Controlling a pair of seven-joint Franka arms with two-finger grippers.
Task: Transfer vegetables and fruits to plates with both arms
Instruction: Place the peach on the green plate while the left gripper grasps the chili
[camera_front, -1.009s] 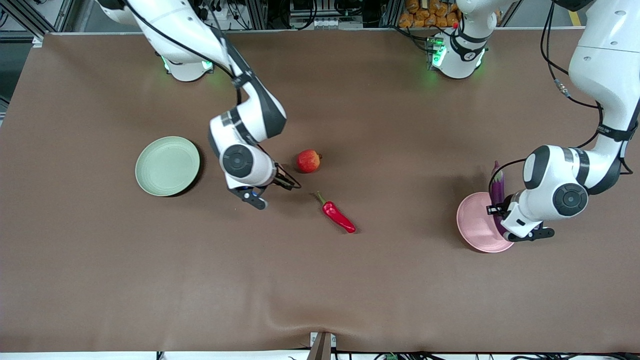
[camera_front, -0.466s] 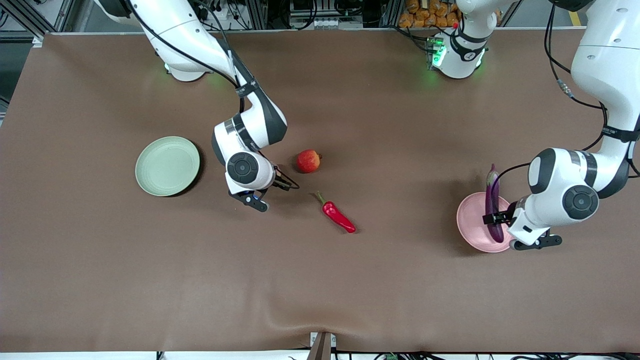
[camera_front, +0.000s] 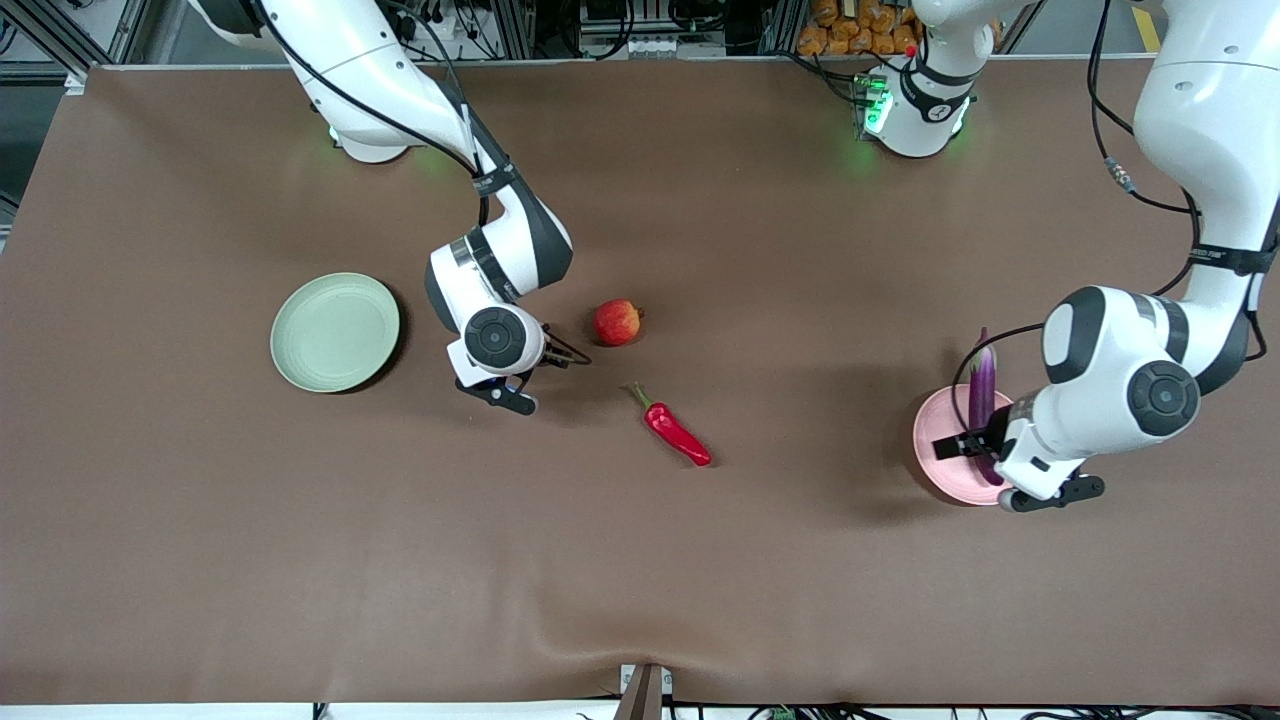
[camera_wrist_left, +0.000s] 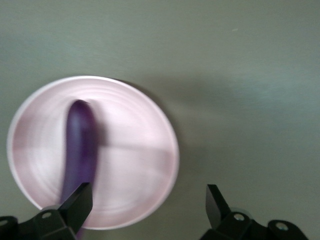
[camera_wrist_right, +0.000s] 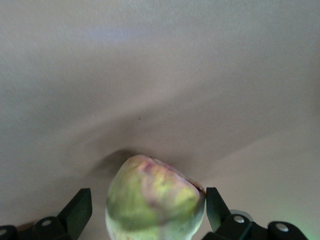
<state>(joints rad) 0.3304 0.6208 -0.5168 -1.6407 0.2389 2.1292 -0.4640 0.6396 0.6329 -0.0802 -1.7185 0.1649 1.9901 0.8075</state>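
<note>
The yellow-green fruit (camera_wrist_right: 155, 197) is being shown only by the right wrist view, where it is sitting on the bench (camera_wrist_right: 160, 75) between the two parted fingers (camera_wrist_right: 79, 207) of the right end effector (camera_wrist_right: 148, 210); one finger looks to be touching its side (contact on the other side cannot be confirmed). In the front view that fruit is being hidden under the right arm's wrist, and the right end effector (camera_front: 497, 388) is being seen low over the bench (camera_front: 640, 560) between the pale green plate (camera_front: 335, 331) and the red apple (camera_front: 617, 322).

The left wrist view is showing the left end effector (camera_wrist_left: 148, 207) spread wide, with nothing gripped: the purple eggplant (camera_wrist_left: 79, 147) is lying on the pale pink plate (camera_wrist_left: 135, 165), one end reaching down by one finger (camera_wrist_left: 77, 206). From the front, the left end effector (camera_front: 975, 455) is being seen over the pale pink plate (camera_front: 935, 445) at the left arm's end of the bench, and the eggplant (camera_front: 981, 395) is being seen to overhang the plate's rim on the side toward the robot bases, which the wrist view is not making plain.

The red chili pepper (camera_front: 675, 431) is lying on the bench, nearer the front camera than the apple.
</note>
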